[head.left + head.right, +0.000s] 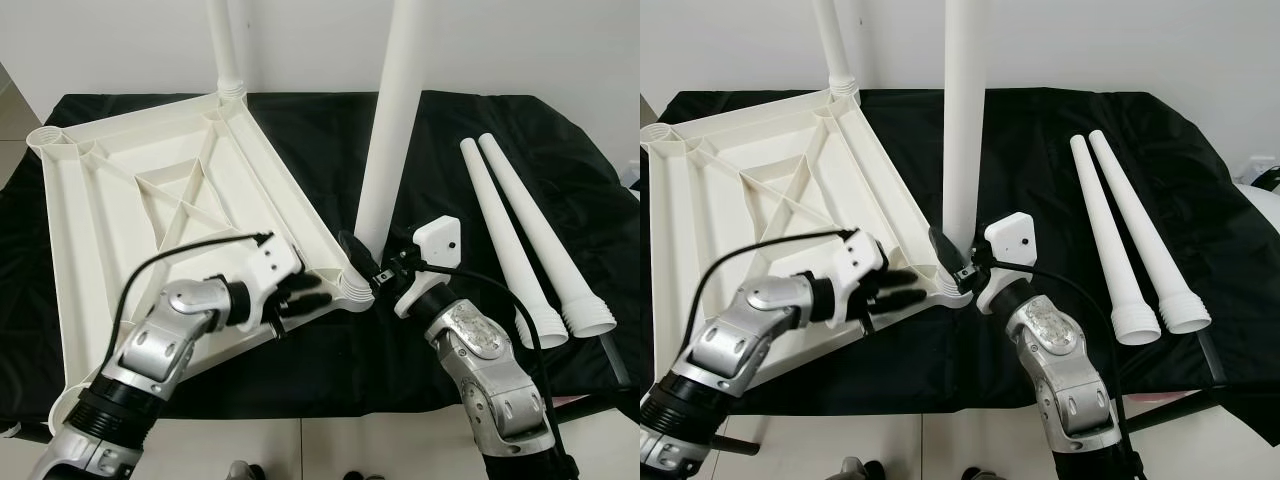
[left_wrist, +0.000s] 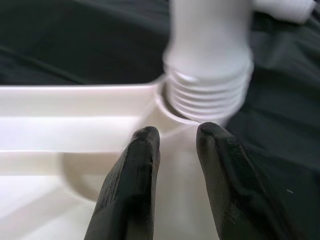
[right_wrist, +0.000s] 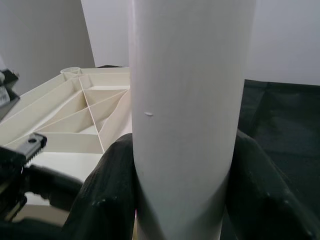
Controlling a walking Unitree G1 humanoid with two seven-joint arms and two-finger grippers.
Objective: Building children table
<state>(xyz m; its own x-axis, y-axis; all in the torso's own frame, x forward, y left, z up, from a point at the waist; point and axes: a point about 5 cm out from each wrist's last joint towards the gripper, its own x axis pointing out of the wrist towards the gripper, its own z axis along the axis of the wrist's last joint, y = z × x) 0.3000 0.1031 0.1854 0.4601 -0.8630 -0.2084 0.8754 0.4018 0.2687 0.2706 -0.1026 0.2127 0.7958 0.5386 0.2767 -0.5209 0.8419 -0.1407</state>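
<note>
Here the right gripper [image 3: 180, 200] clasps the upright leg [image 1: 392, 120] (top cut off); left gripper [image 2: 175, 150] parted above the tabletop [image 1: 150, 190].

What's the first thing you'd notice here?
A tall white leg stands at the near corner of the upside-down white tabletop. The right pincer grips it near its base, and the left pincer hovers over the tabletop beside that corner. Two more white legs lie on the black cloth to the right.
</note>
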